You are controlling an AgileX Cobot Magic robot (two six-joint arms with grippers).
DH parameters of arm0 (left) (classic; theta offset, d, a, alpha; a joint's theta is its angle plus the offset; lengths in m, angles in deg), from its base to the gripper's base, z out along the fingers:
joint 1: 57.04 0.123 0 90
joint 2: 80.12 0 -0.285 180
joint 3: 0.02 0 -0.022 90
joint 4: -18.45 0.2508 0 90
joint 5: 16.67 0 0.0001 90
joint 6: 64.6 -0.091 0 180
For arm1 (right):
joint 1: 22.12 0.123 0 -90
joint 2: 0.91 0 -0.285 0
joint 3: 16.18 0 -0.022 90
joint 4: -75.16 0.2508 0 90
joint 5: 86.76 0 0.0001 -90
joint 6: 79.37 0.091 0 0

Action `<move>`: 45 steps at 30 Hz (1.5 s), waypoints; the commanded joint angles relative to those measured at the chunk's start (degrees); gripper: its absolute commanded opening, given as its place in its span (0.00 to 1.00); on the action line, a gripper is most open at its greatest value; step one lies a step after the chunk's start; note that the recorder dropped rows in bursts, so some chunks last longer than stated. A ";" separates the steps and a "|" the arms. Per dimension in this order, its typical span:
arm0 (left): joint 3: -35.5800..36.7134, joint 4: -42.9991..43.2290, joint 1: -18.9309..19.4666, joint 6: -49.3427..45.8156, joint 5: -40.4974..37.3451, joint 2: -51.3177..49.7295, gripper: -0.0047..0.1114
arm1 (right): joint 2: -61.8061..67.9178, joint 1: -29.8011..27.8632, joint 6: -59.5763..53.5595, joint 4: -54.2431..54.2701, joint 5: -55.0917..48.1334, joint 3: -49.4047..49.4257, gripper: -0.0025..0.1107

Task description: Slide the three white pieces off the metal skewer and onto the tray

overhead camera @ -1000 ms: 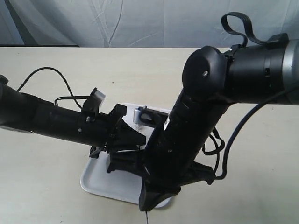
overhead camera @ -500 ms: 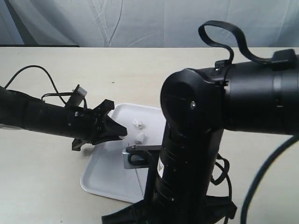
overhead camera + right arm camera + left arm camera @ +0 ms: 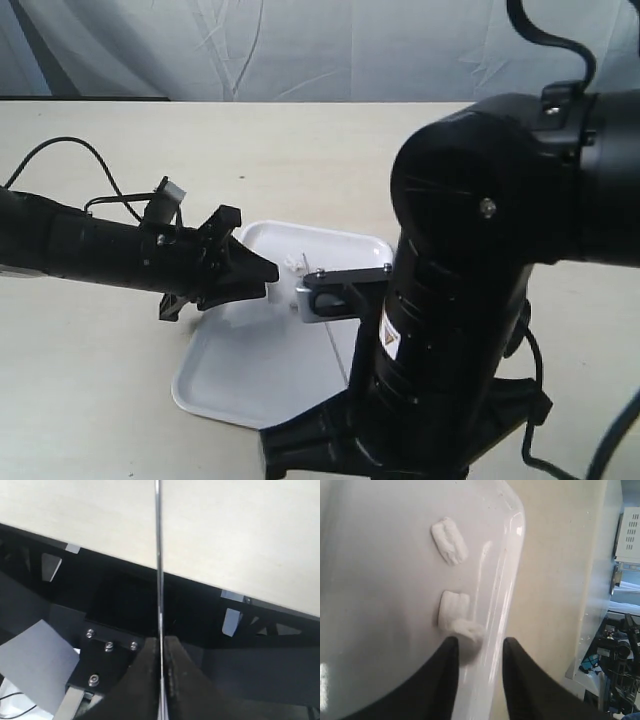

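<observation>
Lying chunky, ridged, by the rim of the glossy white tray (image 3: 495, 585): three white marshmallow-like pieces (image 3: 453, 609), clear only from left wrist, left gripper (image 3: 479, 655) spread just beside. Pinched in right gripper (image 3: 160, 655), plain only from right wrist: thin silvery metal skewer (image 3: 159, 580).

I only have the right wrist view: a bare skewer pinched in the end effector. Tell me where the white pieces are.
Observer: All three white pieces lie on the tray, close to one rim. Two of them touch.
Operator: Report the left end effector.
Observer: The left end effector is open and holds nothing. Its tips sit just short of the nearest piece.
Operator: Place my metal skewer against the tray.
Observer: In the exterior view it crosses the tray's bare part, apart from the pieces. I cannot tell whether it touches the tray.
</observation>
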 commanded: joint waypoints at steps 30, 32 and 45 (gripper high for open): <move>-0.08 -0.75 2.87 0.88 -2.81 0.17 0.06 | 17.73 -13.55 -20.98 2.91 17.69 -0.09 0.29; -0.08 -0.75 2.87 -0.91 -2.59 1.17 0.04 | 15.82 -13.55 -20.98 1.03 17.60 -0.09 0.23; -0.08 19.75 2.87 6.25 18.66 26.57 0.04 | -8.50 -13.55 -20.19 -18.15 8.74 -0.09 0.02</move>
